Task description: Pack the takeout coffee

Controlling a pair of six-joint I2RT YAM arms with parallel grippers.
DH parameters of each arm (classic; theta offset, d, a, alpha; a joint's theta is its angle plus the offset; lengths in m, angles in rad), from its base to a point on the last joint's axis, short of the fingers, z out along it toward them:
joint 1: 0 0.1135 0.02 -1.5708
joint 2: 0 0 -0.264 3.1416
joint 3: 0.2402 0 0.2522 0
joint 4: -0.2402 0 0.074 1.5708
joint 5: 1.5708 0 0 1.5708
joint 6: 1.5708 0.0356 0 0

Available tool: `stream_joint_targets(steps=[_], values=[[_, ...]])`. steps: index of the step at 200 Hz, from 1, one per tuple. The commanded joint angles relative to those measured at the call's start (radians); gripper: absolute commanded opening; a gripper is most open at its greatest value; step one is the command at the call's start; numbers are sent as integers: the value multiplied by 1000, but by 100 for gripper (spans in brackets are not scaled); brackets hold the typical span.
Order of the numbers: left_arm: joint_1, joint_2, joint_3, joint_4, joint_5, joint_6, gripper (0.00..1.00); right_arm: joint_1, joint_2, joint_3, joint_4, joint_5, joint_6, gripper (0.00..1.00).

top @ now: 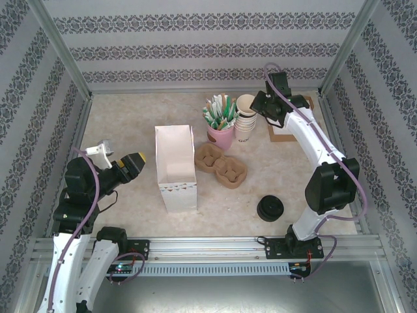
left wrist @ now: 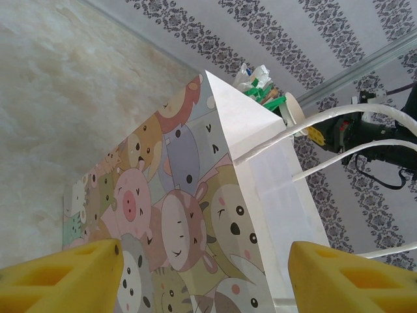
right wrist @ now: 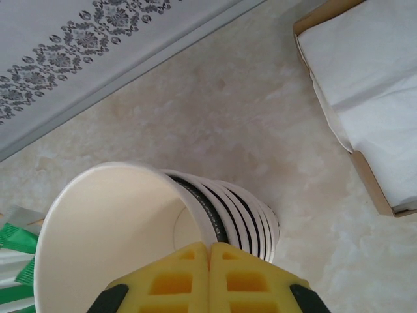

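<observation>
Your right gripper (right wrist: 208,253) is pinched shut on the wall of the top white paper cup (right wrist: 111,228), which sits atop the stack of white paper cups (top: 245,127) at the far side of the marbled bench (top: 124,124). Just left of the stack stands a pink cup of green-and-white sachets (top: 220,127). To its right lies a brown cardboard tray of white napkins (right wrist: 371,78). Your left gripper (top: 133,164) hovers with its fingers spread wide, clear of the open white paper bag (top: 174,166), whose cartoon-animal side faces that wrist camera. The bag stands upright near mid-bench. A brown moulded-pulp cup carrier (top: 221,166) sits just beside it on the right, and a stack of black lids (top: 270,208) lies nearer the right arm's base.
</observation>
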Motion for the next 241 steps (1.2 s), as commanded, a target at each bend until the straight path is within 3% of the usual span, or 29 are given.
stream_joint_targets(steps=[1,78,129,174,241], values=[[-15,-9,-4,44,-1,0,69,16,-5,45,-19,12,-4,0],[-14,-4,9,18,-36,32,69,16,-96,165,-115,24,-68,0],[-15,-15,9,27,-37,17,68,34,-298,161,-201,75,-123,0],[-15,-33,40,-34,-3,29,67,177,-559,-21,-315,158,-126,0],[-15,-61,136,-262,118,98,59,406,-853,-325,-526,244,47,0]])
